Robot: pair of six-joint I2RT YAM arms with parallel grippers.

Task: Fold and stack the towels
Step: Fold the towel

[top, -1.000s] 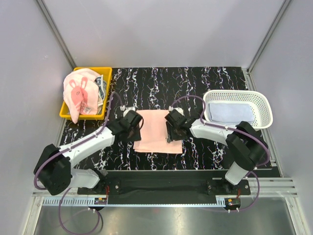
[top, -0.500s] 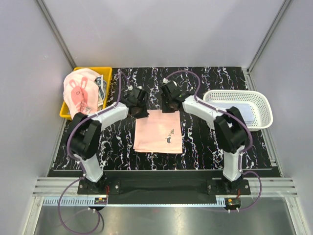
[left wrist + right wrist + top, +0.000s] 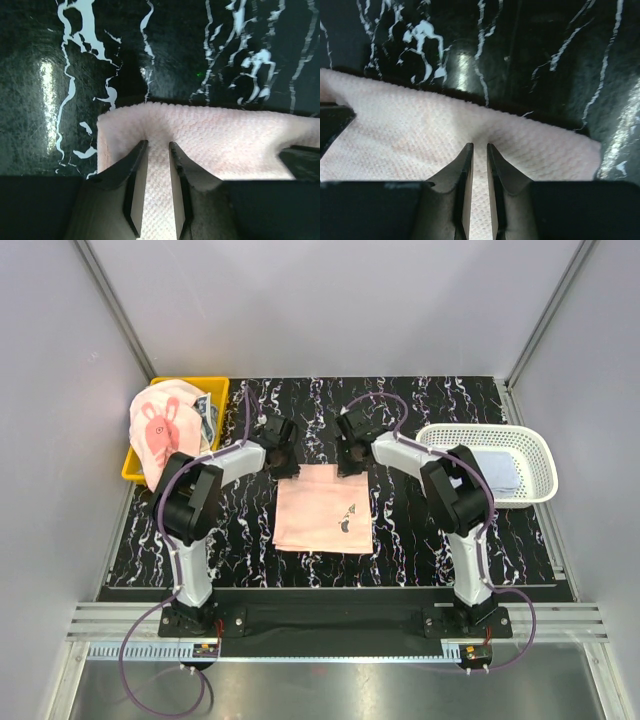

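Observation:
A plain pink towel (image 3: 320,508) lies flat at the middle of the black marbled table, with small dark marks near its right side. My left gripper (image 3: 288,466) is at its far left corner and is partly closed on the towel's far edge (image 3: 200,135). My right gripper (image 3: 347,464) is at its far right corner and is shut on the same edge (image 3: 420,130). Each wrist view shows cloth pinched between nearly closed fingers. A pink rabbit-print towel (image 3: 160,432) lies heaped in the yellow bin. A pale blue-white towel (image 3: 488,470) lies folded in the white basket.
The yellow plastic bin (image 3: 218,390) stands at the far left and holds more cloths under the rabbit-print one. The white mesh basket (image 3: 540,455) stands at the right. Both arms reach out over the table, with grey walls all round.
Both grippers have moved from over the middle of the pink towel out to its far edge. The arms are now stretched further from their bases.

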